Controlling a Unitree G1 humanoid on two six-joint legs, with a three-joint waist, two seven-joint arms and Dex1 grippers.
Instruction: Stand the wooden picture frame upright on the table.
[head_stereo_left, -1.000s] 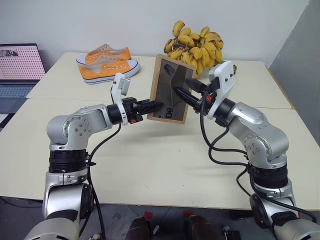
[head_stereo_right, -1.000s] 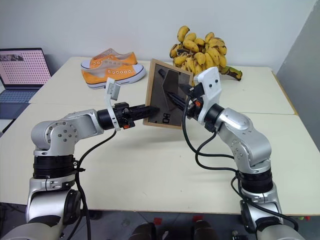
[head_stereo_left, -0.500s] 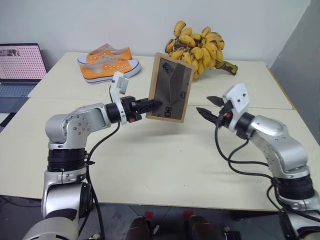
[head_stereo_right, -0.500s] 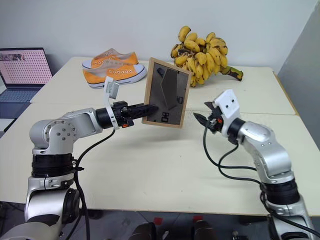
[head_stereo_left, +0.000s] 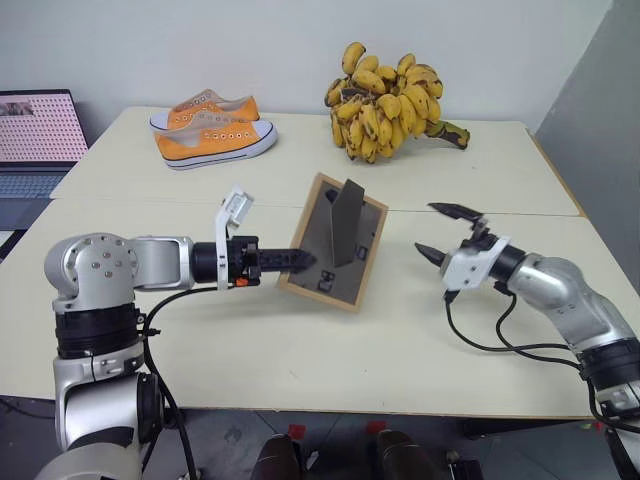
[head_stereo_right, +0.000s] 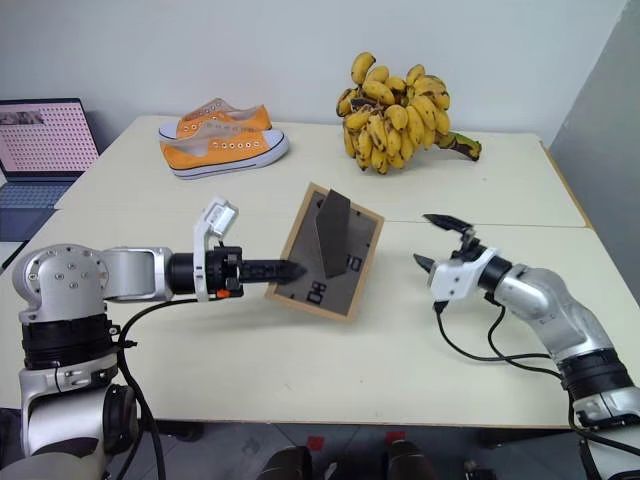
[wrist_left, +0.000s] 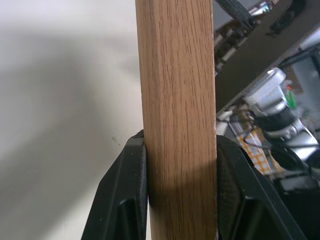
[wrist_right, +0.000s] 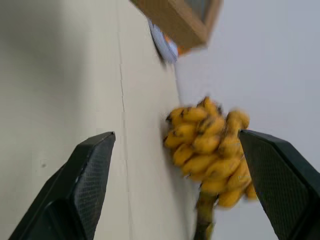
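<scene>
— Left eye view: where is the wooden picture frame (head_stereo_left: 333, 241) just now?

— Pinched at one wooden edge by the left gripper (head_stereo_left: 300, 259), grey back and prop stand (head_stereo_left: 345, 222) facing us. It leans back, long axis running up and away, its bottom edge held up clear of the table (head_stereo_left: 300, 350).

— And the right gripper (head_stereo_left: 442, 231)?

— Beside the frame, apart from it, fingers spread wide and empty. The left arm is plainly nearer.

— Room to set it down?

— Plenty. The bananas (head_stereo_left: 385, 80) and orange shoes (head_stereo_left: 210, 128) lie well behind the frame.
</scene>
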